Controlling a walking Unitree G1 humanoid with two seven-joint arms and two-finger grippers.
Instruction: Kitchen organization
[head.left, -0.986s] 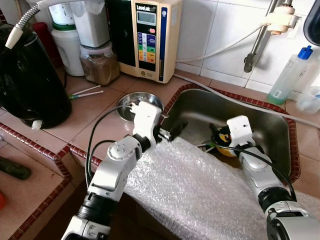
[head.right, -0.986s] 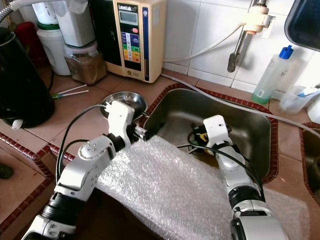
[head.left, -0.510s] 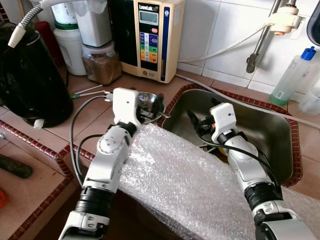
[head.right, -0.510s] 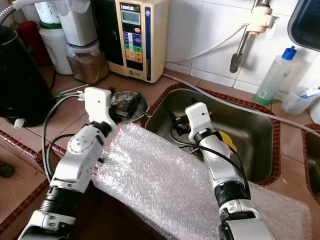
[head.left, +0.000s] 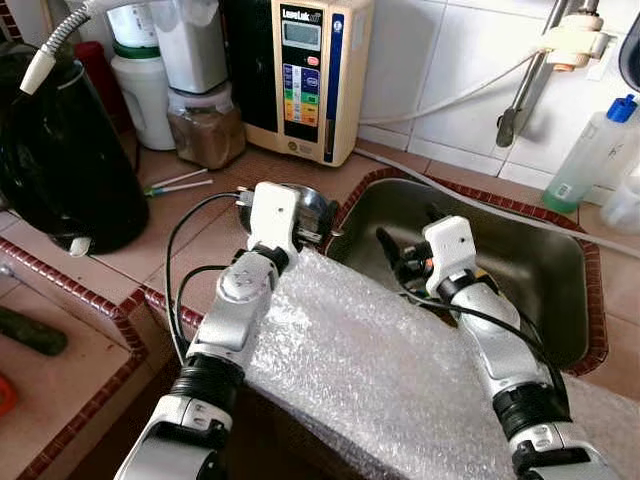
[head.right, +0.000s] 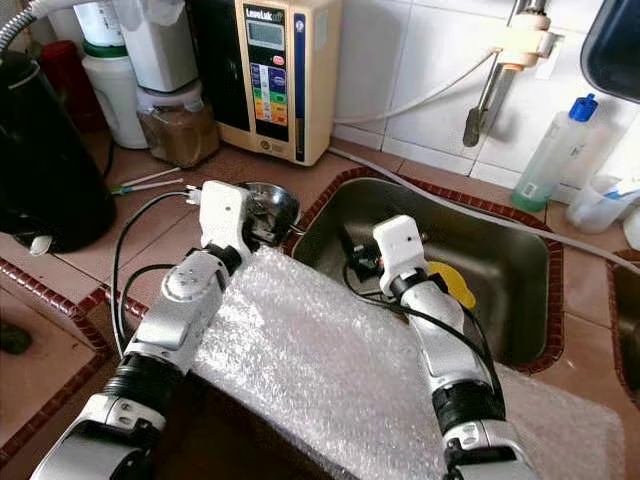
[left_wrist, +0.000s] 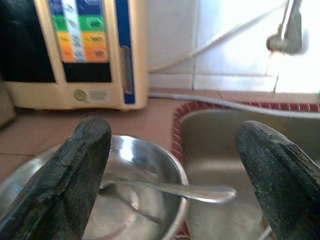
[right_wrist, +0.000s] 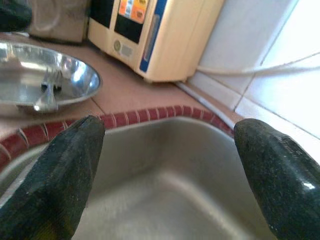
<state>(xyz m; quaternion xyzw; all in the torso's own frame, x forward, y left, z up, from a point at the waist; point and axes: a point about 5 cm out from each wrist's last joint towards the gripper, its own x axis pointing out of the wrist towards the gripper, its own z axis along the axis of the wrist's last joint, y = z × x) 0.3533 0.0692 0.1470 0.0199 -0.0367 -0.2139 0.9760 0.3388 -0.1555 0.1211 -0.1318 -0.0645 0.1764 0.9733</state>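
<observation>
Bubble wrap (head.left: 380, 370), clear and knobbly, lay draped over the front edge of the tiled bench (head.left: 190, 235) and steel sink (head.left: 530, 270). The left gripper (left_wrist: 175, 175) hovered wide open and empty just above a shiny round steel bowl (left_wrist: 150, 165) holding a fork (left_wrist: 190, 191). The right gripper (right_wrist: 165, 165) hung spread wide and empty over the sink's near-left corner, beside something yellow (head.right: 452, 280).

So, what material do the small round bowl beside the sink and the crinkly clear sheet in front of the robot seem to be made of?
The small round bowl looks like polished stainless steel: it mirrors its surroundings and the fork lying in it. The crinkly clear sheet seems to be plastic bubble wrap, translucent and covered in tiny air pockets.
</observation>
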